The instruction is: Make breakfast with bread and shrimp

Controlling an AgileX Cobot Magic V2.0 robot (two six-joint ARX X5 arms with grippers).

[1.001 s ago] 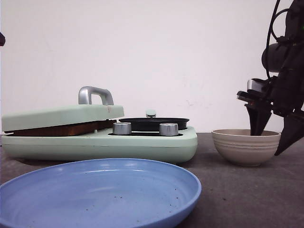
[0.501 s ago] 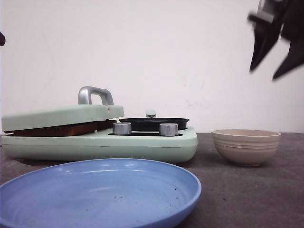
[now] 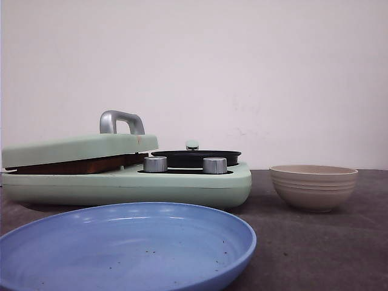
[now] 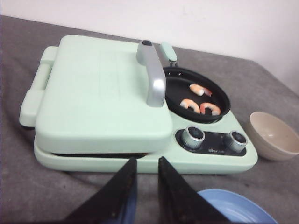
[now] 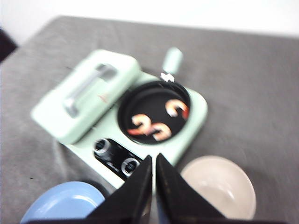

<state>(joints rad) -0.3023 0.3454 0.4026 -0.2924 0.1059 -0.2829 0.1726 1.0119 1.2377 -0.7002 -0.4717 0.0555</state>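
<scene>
Three pink shrimp (image 4: pixel 201 100) (image 5: pixel 156 123) lie in the black round pan (image 3: pixel 195 157) of the mint-green breakfast maker (image 3: pixel 182 182). Its flat lid (image 4: pixel 100 93) is down. The bread is hidden under it, except for a brown edge (image 3: pixel 73 165) in the slot. My left gripper (image 4: pixel 146 161) hovers before the maker's front, its fingers a narrow gap apart and empty. My right gripper (image 5: pixel 153 157) hangs high over the knobs (image 5: pixel 114 156) with its fingers nearly touching and nothing held. Neither gripper appears in the front view.
A beige bowl (image 3: pixel 313 187) (image 5: pixel 219 186) stands right of the maker and looks empty. A blue plate (image 3: pixel 121 254) (image 4: pixel 238 207) lies in front, nearest the robot. The lid's metal handle (image 3: pixel 121 120) sticks up. A white wall is behind.
My right arm rose from the bowl with its fingers apart and left the front view at the top right. My left gripper's tip also left the front view, at the left edge.
</scene>
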